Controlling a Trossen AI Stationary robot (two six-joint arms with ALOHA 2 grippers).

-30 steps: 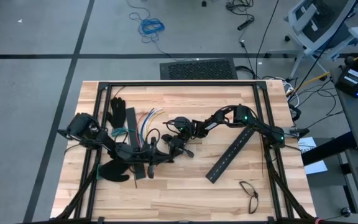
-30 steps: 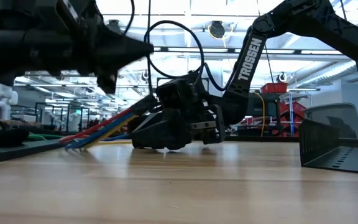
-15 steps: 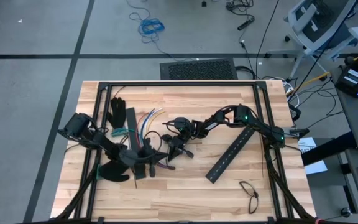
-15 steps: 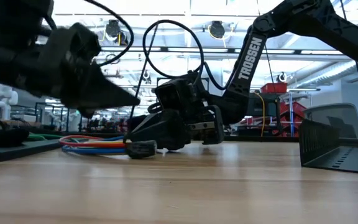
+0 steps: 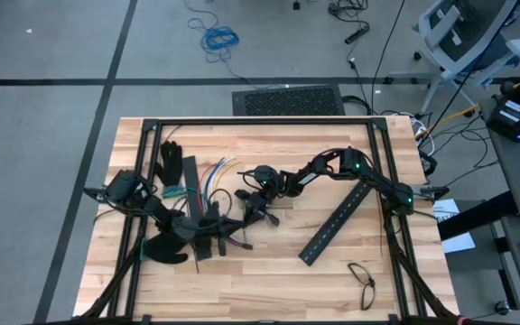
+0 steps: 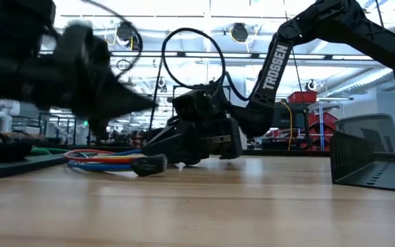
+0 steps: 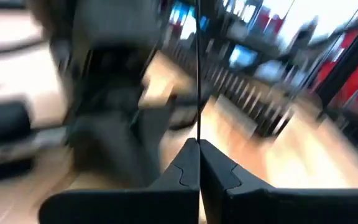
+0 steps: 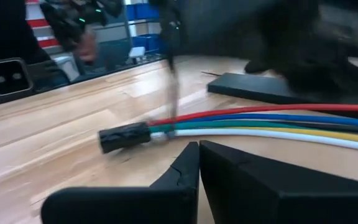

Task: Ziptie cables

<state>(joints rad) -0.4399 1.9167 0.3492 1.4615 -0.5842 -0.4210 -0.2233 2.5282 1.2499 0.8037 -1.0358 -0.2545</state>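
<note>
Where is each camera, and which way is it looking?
High view: above the table, looking straight down; both arms show.
Low view: at tabletop height, looking level across; the right arm shows clearly.
Left wrist view: on the left arm, past its shut jaws.
Right wrist view: on the right arm, past its shut jaws.
Shared: low and right wrist views both show the cables.

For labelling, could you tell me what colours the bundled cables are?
Red, blue, green, yellow and white cables, clearest in the right wrist view.
</note>
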